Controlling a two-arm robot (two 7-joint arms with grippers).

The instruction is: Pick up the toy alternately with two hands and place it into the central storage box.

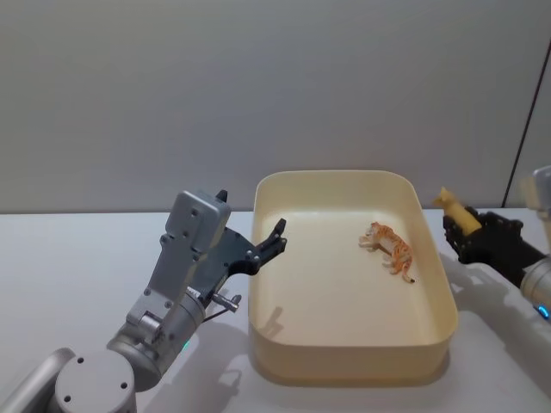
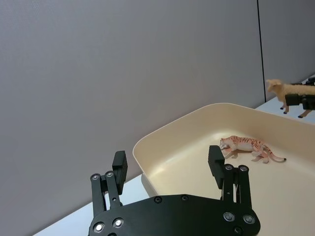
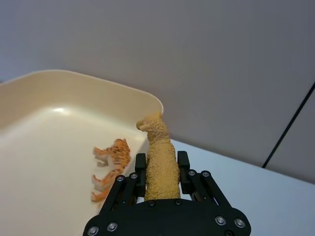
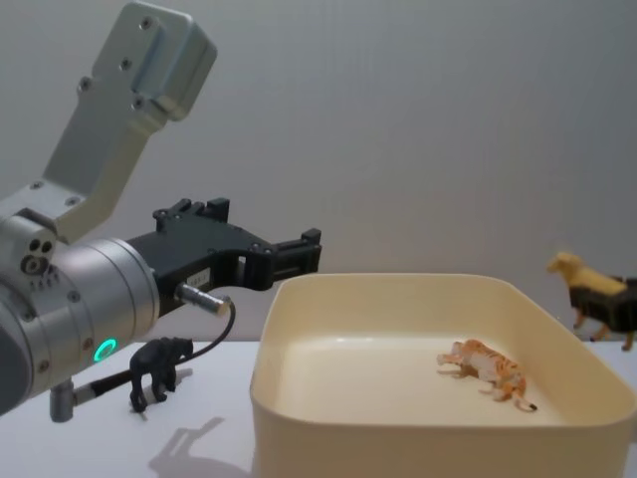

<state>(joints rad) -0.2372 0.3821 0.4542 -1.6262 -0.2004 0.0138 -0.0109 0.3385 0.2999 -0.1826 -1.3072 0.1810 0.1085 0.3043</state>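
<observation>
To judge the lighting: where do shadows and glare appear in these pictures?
Head view: the left gripper casts a soft shadow inside the storage box. Right wrist view: glare on the box floor; the right gripper holds a yellow toy. Chest view: faint shadows on the table.

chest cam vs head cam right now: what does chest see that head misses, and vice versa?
Chest extra: a black animal toy standing on the table left of the tub, beneath the left arm. Head extra: the right arm's silver wrist. Shared: the tub with a tiger toy lying inside, the left claw open by its left rim, the right claw shut on a tan animal toy outside its right rim.
</observation>
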